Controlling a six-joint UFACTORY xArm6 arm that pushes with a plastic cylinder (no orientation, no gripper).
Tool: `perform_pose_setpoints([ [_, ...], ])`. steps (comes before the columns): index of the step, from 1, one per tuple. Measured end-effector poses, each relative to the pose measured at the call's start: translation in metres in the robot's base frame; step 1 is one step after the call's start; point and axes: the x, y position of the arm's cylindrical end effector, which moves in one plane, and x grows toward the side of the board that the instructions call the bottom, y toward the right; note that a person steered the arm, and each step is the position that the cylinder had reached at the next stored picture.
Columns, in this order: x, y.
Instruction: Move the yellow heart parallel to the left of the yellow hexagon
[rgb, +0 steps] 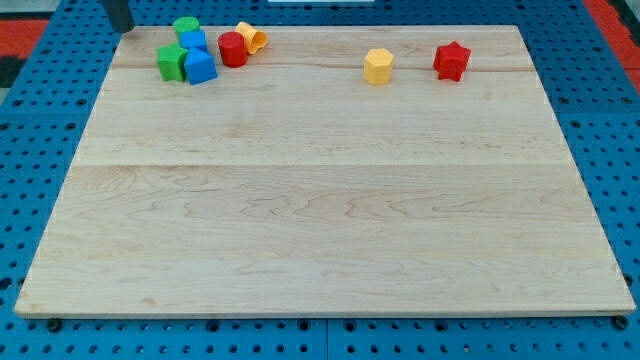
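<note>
While the camera view is showing the whole counter (320, 200), my tip (122, 27) is sitting at the view's top left corner, just off the wooden edge and apart from every block; I carry no fingers, so there is nothing opening or closing, only the bare rod.

The yellow heart (250, 38) is lying near the view's top edge, touching the red cylinder (232, 49) on its left side. Further left, the two blue blocks (197, 58) and the two green blocks (176, 48) are crowding together in a tight cluster. The yellow hexagon (378, 67) is standing well to the right, with the red star (451, 61) beyond it.

I am judging the main risk to be the cluster: coming in from the left, I could be shoving the red cylinder along with the heart, or catching the heart off-centre and spinning it toward the top edge, which lies very close. The stretch between the heart and the hexagon is looking open, and everything below is offering plenty of room for circling round.
</note>
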Motion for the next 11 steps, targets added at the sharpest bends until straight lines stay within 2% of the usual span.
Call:
perform_pose_setpoints([
  [2,0.001,0.176],
  [3,0.001,0.202],
  [4,0.001,0.202],
  [5,0.001,0.245],
  [6,0.001,0.261],
  [11,0.057,0.251],
])
